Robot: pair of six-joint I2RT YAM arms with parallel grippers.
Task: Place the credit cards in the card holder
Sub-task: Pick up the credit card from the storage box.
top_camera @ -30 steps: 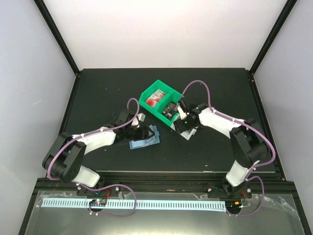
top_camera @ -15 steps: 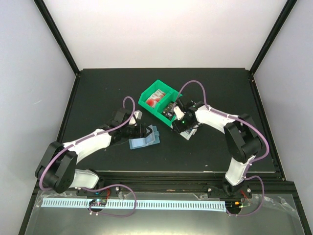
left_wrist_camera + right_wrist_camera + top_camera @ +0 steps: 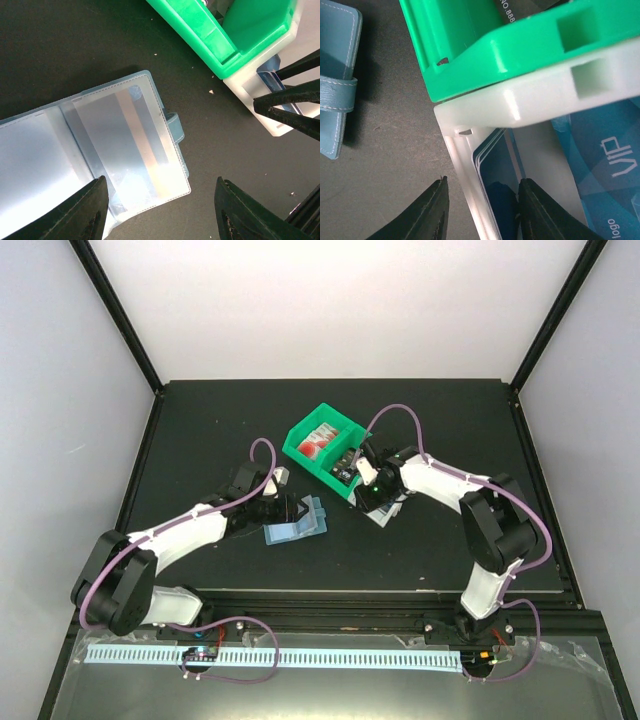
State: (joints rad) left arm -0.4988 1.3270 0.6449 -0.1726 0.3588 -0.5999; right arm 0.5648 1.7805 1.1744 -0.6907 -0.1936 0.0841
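Note:
The teal card holder (image 3: pixel 297 524) lies open on the black table, clear sleeves up (image 3: pixel 117 150), its tab (image 3: pixel 335 95) pointing at the bins. My left gripper (image 3: pixel 283 508) is open and empty just above the holder's near edge (image 3: pixel 160 210). Several blue credit cards (image 3: pixel 502 180) stand on edge in the white bin (image 3: pixel 385 508). My right gripper (image 3: pixel 368 492) is open (image 3: pixel 482 210), one finger outside the bin's wall (image 3: pixel 470 200) and the other inside against the blue cards. Red-and-white cards (image 3: pixel 318 445) and dark cards (image 3: pixel 347 462) lie in the green bin (image 3: pixel 300 435).
The green bin (image 3: pixel 485 50) sits against the white bin (image 3: pixel 545 95), right of the holder. A blue VIP card (image 3: pixel 610 165) lies flat in the white bin. In the left wrist view the green bin (image 3: pixel 200 25) and white bin (image 3: pixel 250 95) are at the upper right.
My left arm's elbow and shoulder swung down and left while its gripper stayed by the holder. My right gripper shifted slightly at the white bin's wall.

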